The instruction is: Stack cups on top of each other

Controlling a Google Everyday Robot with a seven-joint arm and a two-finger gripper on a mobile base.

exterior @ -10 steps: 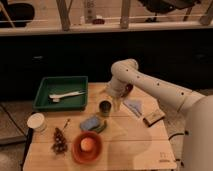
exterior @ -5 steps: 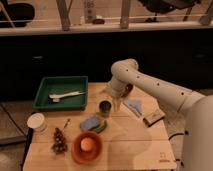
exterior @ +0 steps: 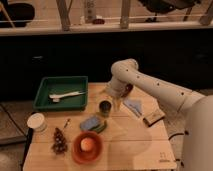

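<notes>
Plainly, we see the end effector (exterior: 116,101) well above the surface (exterior: 130,147), just right of the dark cup (exterior: 105,107); how wide it stands, or whether it grips anything, we cannot tell. A white cup (exterior: 36,121) sits well apart at the left edge. Around lie a green tray (exterior: 50,84) holding a white utensil (exterior: 65,94), a blue sponge (exterior: 90,123), an orange bowl (exterior: 75,151), a pale packet (exterior: 134,106) and a brown block (exterior: 153,117). The arm (exterior: 150,85) hides the surface behind it.

Matt wooden table (exterior: 131,146), glossy cup (exterior: 105,107); gripper (exterior: 116,101) just beside it
</notes>
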